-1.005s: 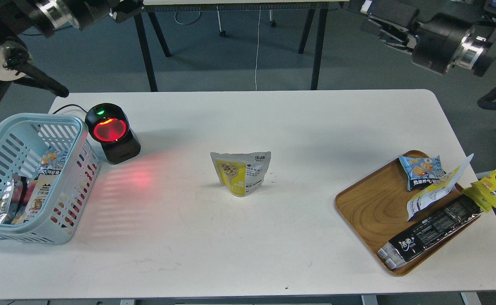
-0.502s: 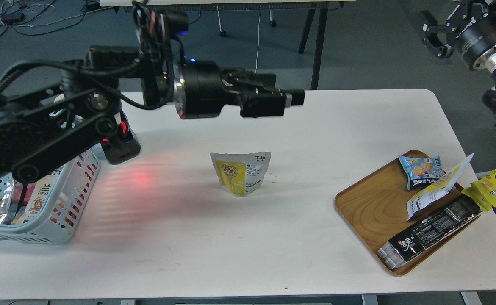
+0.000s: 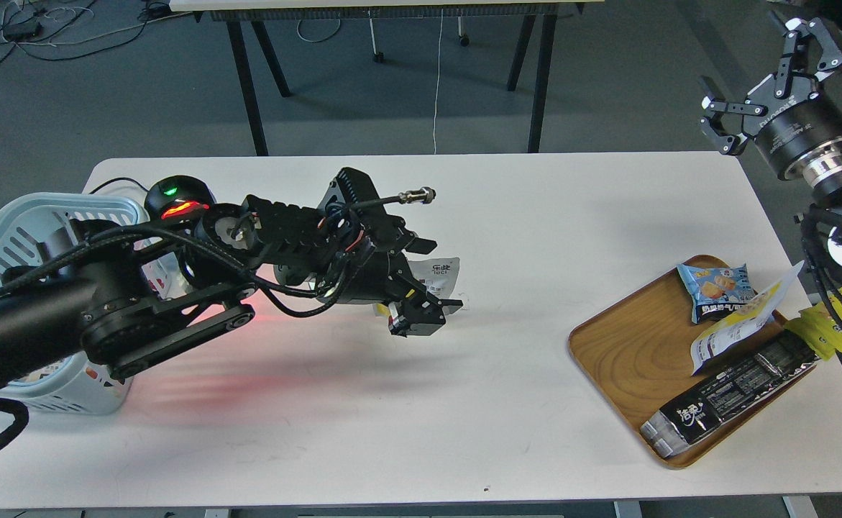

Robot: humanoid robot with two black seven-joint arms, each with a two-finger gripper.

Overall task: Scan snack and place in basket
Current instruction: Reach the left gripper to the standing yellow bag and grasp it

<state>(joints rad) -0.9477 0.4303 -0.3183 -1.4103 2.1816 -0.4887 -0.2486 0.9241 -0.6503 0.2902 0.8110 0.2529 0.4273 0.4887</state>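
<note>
— What's sitting on the bench [image 3: 536, 432] right now?

— One snack [image 3: 441, 273] near the middle, mostly hidden; only its silver-grey top corner is peeking out behind the left end effector [image 3: 421, 306]. It's standing on the bench surface, well apart from the basket [image 3: 3, 237].

— Is the left end effector gripping it?

— No, not yet. It's hanging right in front of the pouch, dark and seen at an angle, with its fingers apart. Whether it's touching the pouch, I cannot say.

— And the other arm?

— The right end effector [image 3: 762, 72] is hanging up at the far right, off the bench edge, fingers spread wide and gripping nothing.

— How many baskets?

— One, light blue, at the left edge, with the left arm lying across much of it. One scanner [image 3: 176, 201] is standing just beside it, glowing red with a green dot on top, and casting a red patch onto the bench.

— And the tray?

— One wooden tray [image 3: 629, 345] on the right. I'm counting three packets on it: one light-blue packet [image 3: 715, 288], one white-and-yellow pouch [image 3: 740, 324] and one long black packet [image 3: 730, 396]. One yellow packet [image 3: 830, 324] is lying just past the tray, at the bench's right edge.
</note>
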